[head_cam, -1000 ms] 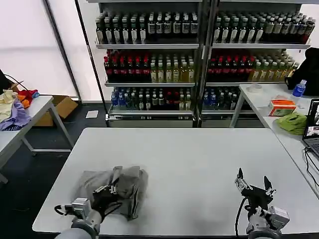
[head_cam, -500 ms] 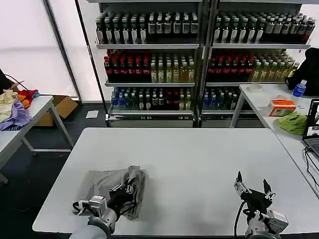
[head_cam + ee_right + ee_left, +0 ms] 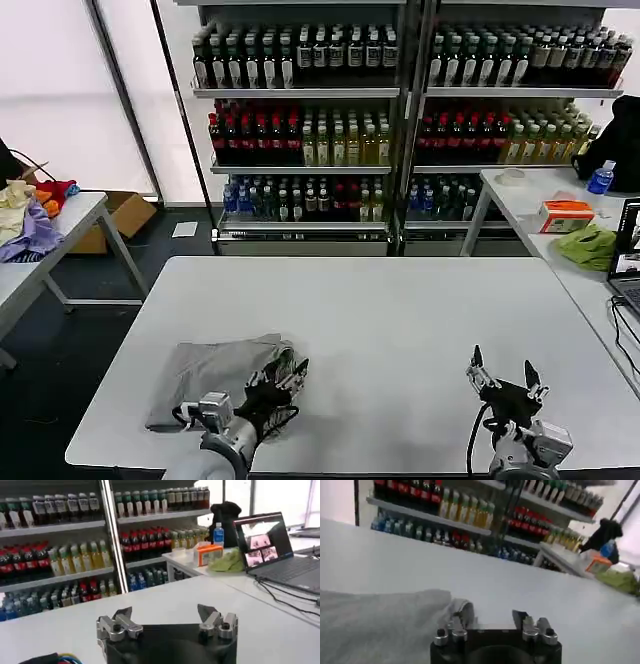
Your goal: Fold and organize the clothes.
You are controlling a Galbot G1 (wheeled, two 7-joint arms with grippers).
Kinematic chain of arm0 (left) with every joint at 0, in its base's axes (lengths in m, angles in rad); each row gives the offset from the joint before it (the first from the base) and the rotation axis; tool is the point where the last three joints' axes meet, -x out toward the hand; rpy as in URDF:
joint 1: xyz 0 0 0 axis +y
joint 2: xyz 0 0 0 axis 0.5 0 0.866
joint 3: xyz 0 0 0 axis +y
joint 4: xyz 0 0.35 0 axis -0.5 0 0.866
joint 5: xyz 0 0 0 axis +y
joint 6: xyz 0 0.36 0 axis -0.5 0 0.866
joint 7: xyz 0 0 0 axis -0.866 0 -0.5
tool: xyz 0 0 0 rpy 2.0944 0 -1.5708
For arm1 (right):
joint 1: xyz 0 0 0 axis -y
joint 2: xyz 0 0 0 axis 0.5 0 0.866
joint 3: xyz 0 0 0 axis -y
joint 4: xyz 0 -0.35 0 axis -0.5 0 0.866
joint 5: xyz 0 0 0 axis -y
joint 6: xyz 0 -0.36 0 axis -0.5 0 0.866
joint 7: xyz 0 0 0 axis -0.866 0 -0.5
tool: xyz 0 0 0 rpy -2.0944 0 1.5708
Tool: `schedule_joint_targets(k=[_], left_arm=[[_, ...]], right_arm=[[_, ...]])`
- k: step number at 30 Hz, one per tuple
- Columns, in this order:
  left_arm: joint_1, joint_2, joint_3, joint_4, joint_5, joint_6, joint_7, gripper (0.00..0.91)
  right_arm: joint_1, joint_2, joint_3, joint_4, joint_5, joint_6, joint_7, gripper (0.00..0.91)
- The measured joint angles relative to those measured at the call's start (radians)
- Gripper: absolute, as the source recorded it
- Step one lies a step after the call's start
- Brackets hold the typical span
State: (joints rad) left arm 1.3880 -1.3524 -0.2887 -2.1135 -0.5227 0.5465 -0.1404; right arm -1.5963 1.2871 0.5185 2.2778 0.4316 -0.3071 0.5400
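A light grey T-shirt (image 3: 210, 368) lies folded flat near the front left of the white table (image 3: 400, 310). My left gripper (image 3: 283, 375) is low over the table at the shirt's right edge and is open. In the left wrist view that gripper (image 3: 492, 617) has one finger (image 3: 466, 615) against the grey shirt (image 3: 380, 627) and bare table between the jaws. My right gripper (image 3: 500, 377) stands open above the table's front right, far from the shirt. In the right wrist view it (image 3: 164, 614) holds nothing.
Drink shelves (image 3: 400, 110) run along the back. A side table on the right carries a laptop (image 3: 628, 245), a lime-green cloth (image 3: 588, 246), an orange box (image 3: 566, 214) and a blue bottle (image 3: 600, 178). Coloured fabrics (image 3: 28, 215) lie on a table at the left.
The bunched shirt has been laid down flat and folded. My left gripper moved right along it, let go and now stands open at its right edge. The right gripper barely moved.
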Motion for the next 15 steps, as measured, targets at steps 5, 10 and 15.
schedule_joint_targets(k=[5, 10, 15], left_arm=[[-0.006, 0.022, -0.058, -0.048, -0.054, 0.000, -0.012, 0.907], [0.015, 0.075, -0.168, -0.072, -0.052, -0.008, 0.003, 0.907], [0.058, 0.112, -0.277, -0.065, -0.002, -0.036, 0.028, 0.907]], right_arm=[[0.013, -0.007, -0.018, -0.012, -0.001, -0.001, -0.003, 0.907], [0.037, -0.012, -0.045, -0.031, -0.001, -0.003, -0.005, 0.907], [0.063, -0.017, -0.074, -0.051, 0.003, -0.003, -0.006, 0.907]])
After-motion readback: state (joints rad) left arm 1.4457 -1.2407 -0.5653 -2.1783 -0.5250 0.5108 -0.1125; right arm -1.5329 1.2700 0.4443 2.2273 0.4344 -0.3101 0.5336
